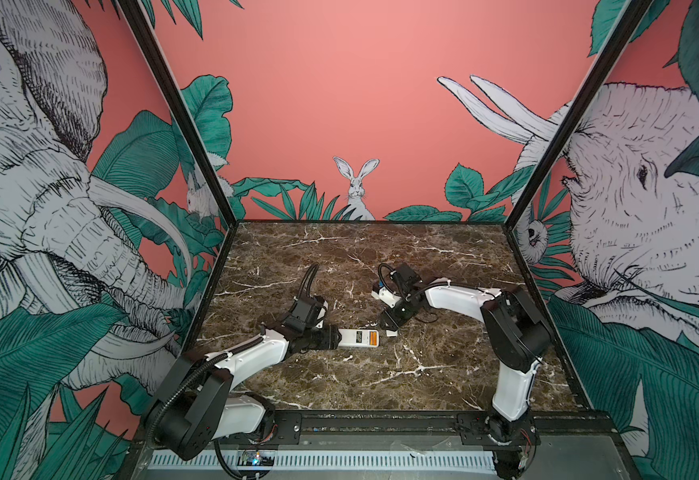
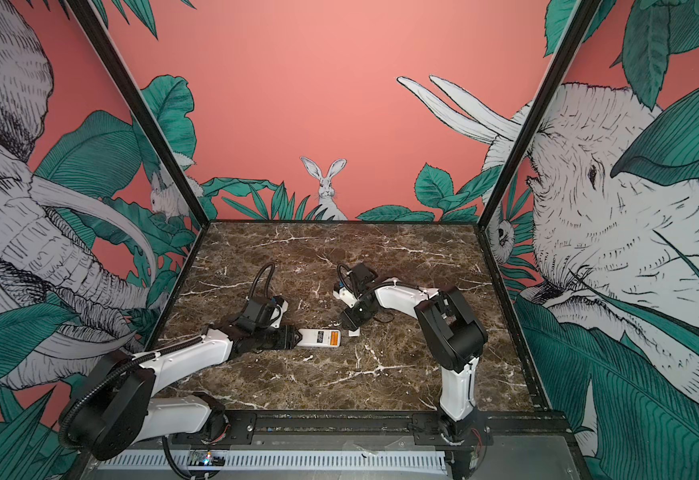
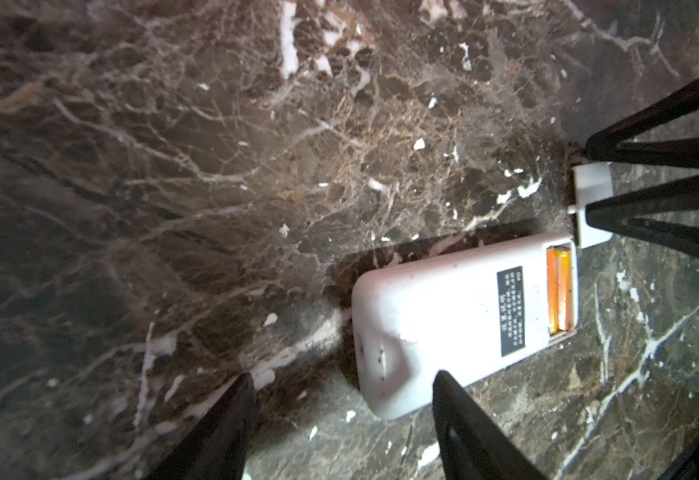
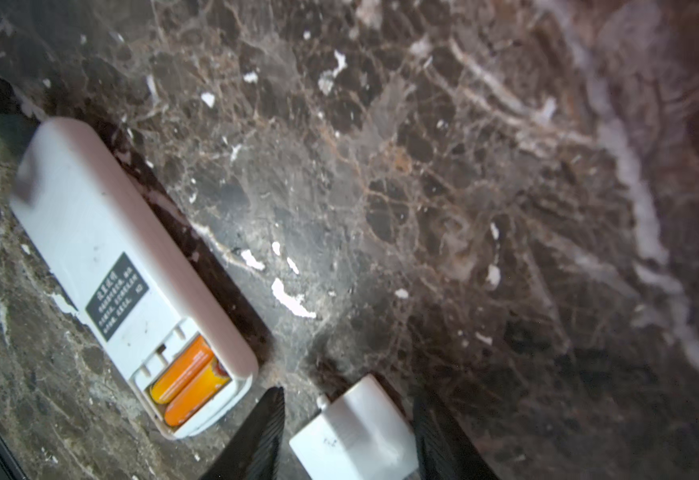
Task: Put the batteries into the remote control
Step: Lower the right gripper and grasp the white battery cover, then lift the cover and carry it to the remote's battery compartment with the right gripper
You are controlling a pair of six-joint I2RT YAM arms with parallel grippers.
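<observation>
The remote control (image 1: pixel 358 338) (image 2: pixel 318 337) lies white back up on the marble table. Its end compartment is uncovered, and two orange-yellow batteries (image 4: pixel 190 380) (image 3: pixel 559 291) lie side by side in it. My left gripper (image 3: pixel 343 375) (image 1: pixel 333 337) is open at the remote's other end. One finger (image 3: pixel 456 399) is at the remote's edge and the other stands well clear. A small white battery cover (image 4: pixel 356 432) (image 1: pixel 391 333) lies flat just past the compartment end. My right gripper (image 4: pixel 348 397) straddles it, open, with a gap showing at one finger.
Dark brown marble table (image 1: pixel 422 374) with white veins, walled by patterned panels on three sides. A black rail (image 1: pixel 381 424) with both arm bases runs along the front edge. Bare marble lies behind and in front of the remote.
</observation>
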